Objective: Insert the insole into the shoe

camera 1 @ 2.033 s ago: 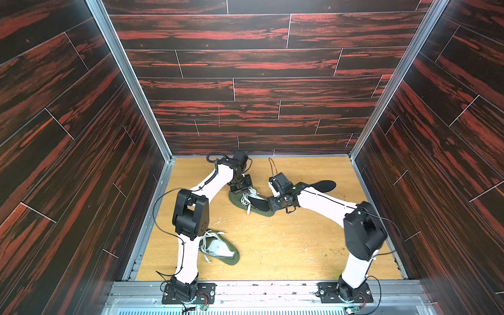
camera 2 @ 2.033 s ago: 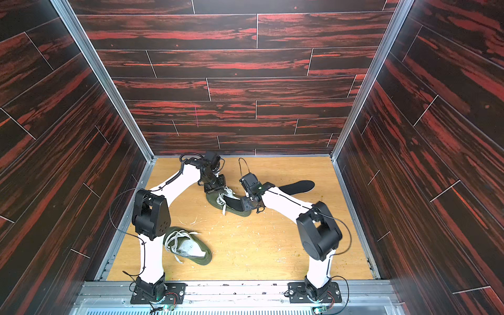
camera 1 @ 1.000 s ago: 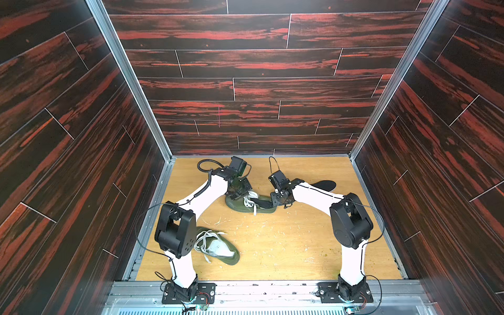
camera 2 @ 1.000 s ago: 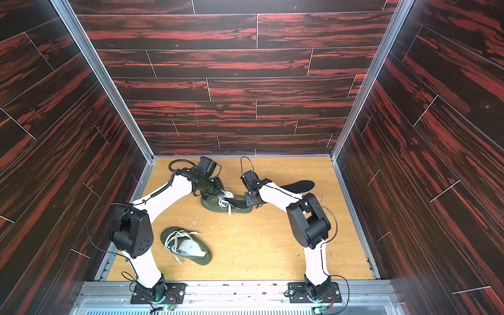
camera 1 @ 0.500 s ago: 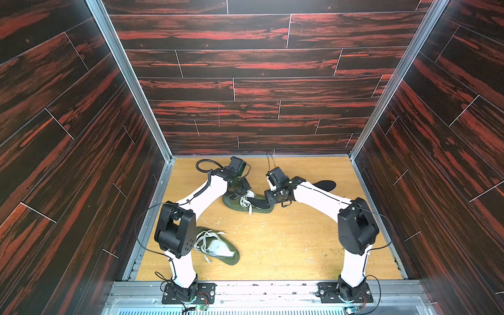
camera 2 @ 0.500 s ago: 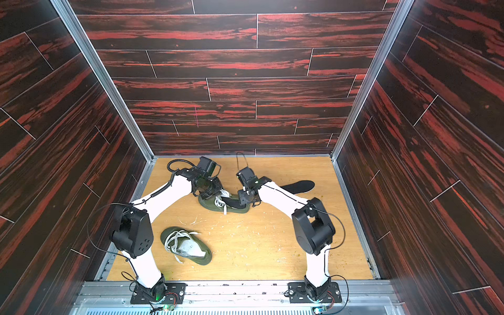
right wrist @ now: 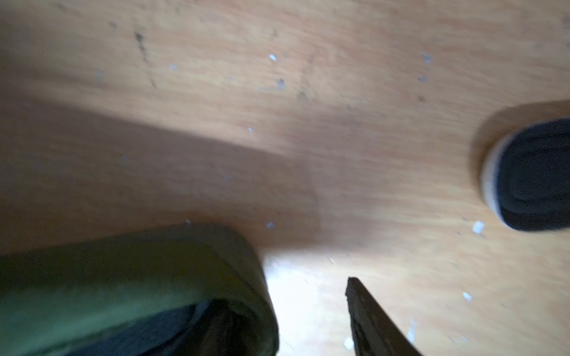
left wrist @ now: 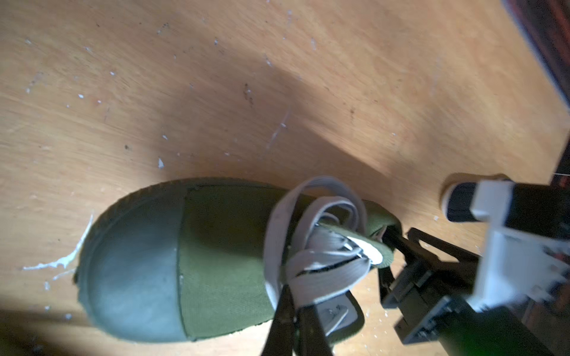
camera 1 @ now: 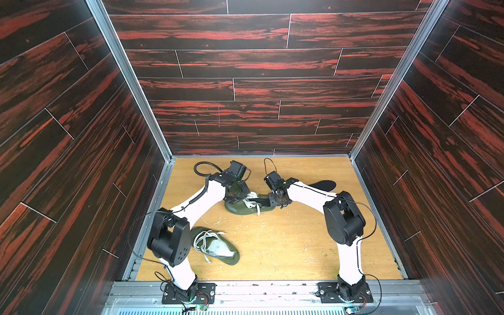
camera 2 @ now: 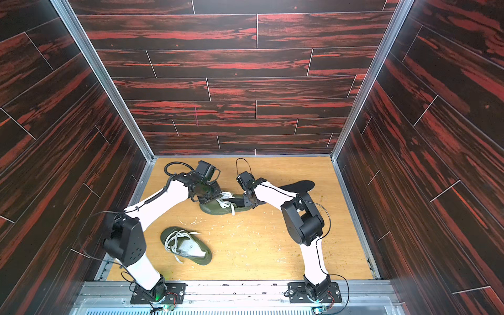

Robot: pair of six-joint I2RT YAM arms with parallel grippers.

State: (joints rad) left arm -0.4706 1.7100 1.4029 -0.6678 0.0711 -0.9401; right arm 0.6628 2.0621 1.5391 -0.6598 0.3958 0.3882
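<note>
A green shoe (camera 1: 246,208) (camera 2: 218,208) with white laces lies on the wooden floor between my two grippers. My left gripper (camera 1: 238,197) (left wrist: 291,296) is shut on the shoe's laced edge beside the tongue. My right gripper (camera 1: 275,200) (right wrist: 283,302) is open at the heel (right wrist: 154,271). One finger is inside the shoe, the other finger (right wrist: 367,311) stands outside, clear of the heel wall. The black insole (camera 1: 323,185) (camera 2: 298,186) (right wrist: 536,175) lies flat on the floor behind my right arm, apart from the shoe.
A second green shoe (camera 1: 215,245) (camera 2: 186,245) with loose laces lies near the left arm's base. Dark wood-pattern walls (camera 1: 245,90) close in the floor on three sides. White flecks are scattered over the boards.
Over two seconds the shoe has swung from a diagonal to lie crosswise. My left elbow swung outward with it. My right gripper stayed at the heel while its elbow shifted.
</note>
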